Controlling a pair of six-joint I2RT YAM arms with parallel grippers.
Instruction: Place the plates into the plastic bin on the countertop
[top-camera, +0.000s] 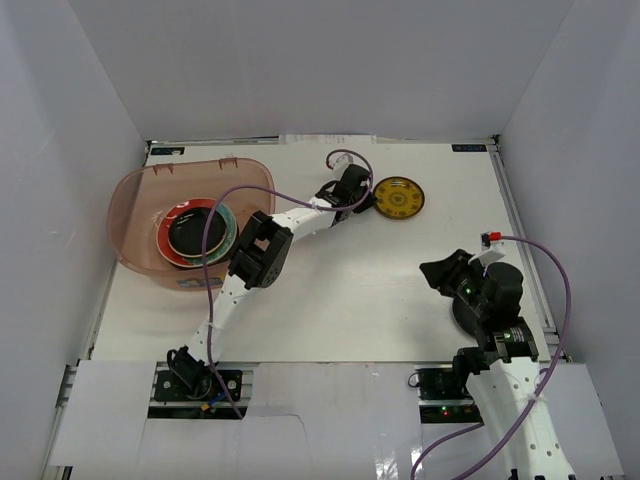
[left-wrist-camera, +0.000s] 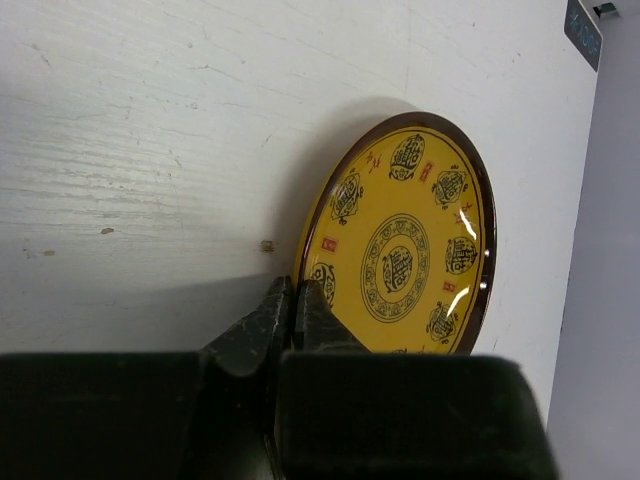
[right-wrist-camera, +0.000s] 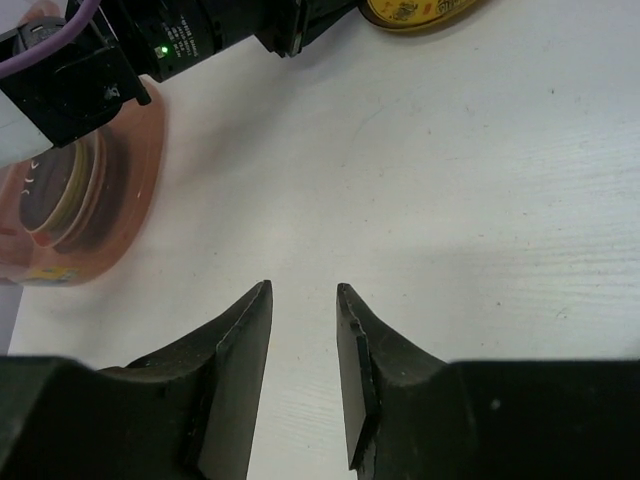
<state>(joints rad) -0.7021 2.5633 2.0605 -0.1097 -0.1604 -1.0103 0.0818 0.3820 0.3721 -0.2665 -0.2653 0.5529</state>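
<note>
Yellow patterned plate (top-camera: 398, 198): upper centre of the top view, on the white worktop (top-camera: 360, 300), right of the bin and well apart from it.
Left fingers (left-wrist-camera: 306, 312): pinched tight on the plate's brown rim, at its left edge in the top view.
Plastic bin (top-camera: 132, 215): upper left of the worktop, with stacked plates (top-camera: 195, 232) inside.
Right fingers (right-wrist-camera: 352, 340): narrowly parted, holding nothing, over bare worktop at lower right.
</note>
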